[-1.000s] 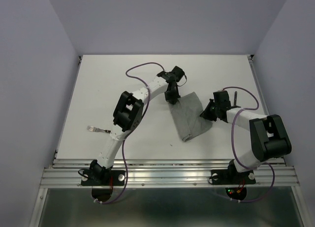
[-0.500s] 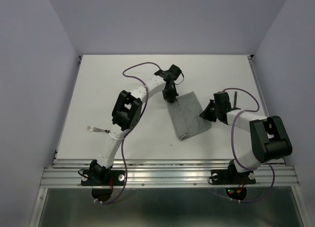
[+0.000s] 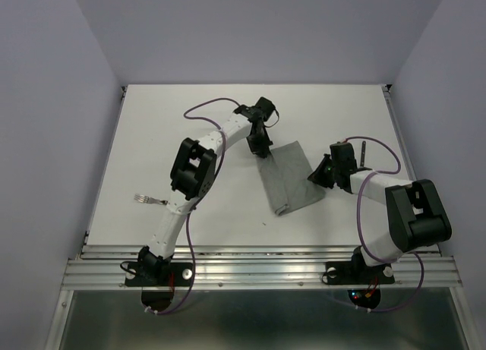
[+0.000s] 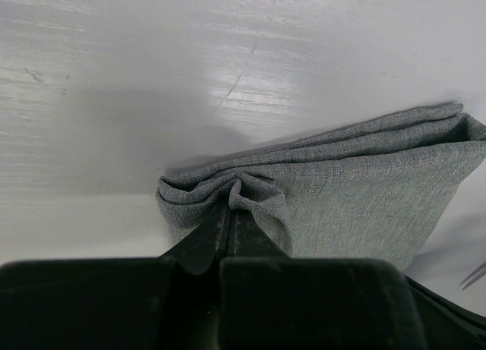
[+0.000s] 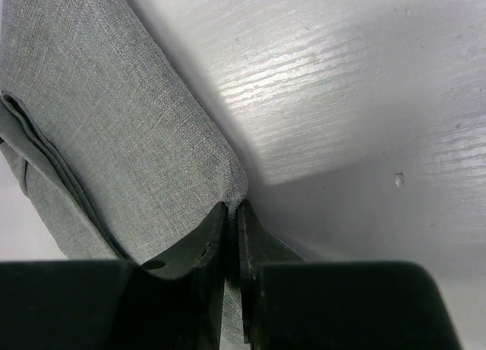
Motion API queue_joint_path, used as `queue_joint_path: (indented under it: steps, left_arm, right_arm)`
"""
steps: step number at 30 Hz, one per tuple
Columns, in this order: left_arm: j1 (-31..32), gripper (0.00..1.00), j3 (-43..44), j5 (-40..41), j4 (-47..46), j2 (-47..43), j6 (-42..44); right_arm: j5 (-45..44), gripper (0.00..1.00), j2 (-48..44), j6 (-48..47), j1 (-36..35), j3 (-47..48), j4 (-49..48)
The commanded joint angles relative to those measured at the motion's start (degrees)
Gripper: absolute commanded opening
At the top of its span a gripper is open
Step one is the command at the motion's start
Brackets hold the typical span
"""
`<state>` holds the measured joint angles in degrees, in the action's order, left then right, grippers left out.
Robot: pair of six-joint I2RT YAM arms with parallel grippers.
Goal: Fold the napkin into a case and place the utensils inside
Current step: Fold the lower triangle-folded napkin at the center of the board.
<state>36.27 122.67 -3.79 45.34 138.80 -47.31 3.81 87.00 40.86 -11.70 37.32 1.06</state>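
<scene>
The grey napkin (image 3: 288, 180) lies folded into a slanted oblong band in the middle of the table. My left gripper (image 3: 260, 152) is shut on its far left corner, where the cloth (image 4: 342, 190) bunches at the fingertips (image 4: 231, 204). My right gripper (image 3: 314, 176) is shut on the napkin's right edge, a rounded fold of cloth (image 5: 114, 115) pinched between its jaws (image 5: 234, 207). A fork (image 3: 152, 200) lies alone at the table's left side. A dark-handled utensil (image 3: 364, 153) lies just behind the right wrist.
White table (image 3: 167, 137) with walls on three sides and a metal rail (image 3: 250, 263) along the near edge. Both arms' purple cables loop above the table near the napkin. A thin metal tip (image 4: 474, 275) shows at the left wrist view's lower right edge.
My left gripper has moved a little to the left with the napkin corner in it. The right gripper has hardly moved.
</scene>
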Motion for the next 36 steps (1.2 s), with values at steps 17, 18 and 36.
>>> queue_joint_path:
  steps: [17, 18, 36]
  left_arm:
    - [-1.4, 0.0, 4.8, -1.7, 1.2, -2.9, -3.8]
    - [-1.4, 0.0, 4.8, -1.8, 1.2, -2.8, -3.9]
    - [-1.2, 0.0, 4.0, -4.4, -0.9, -0.9, -6.3]
  right_arm:
    - [-2.4, 0.13, 2.6, -1.1, -0.6, -3.5, 8.5]
    - [-2.5, 0.13, 2.6, -1.1, -0.6, -3.5, 8.6]
    - [-2.2, 0.15, 2.5, -1.3, -0.6, -3.9, 8.3]
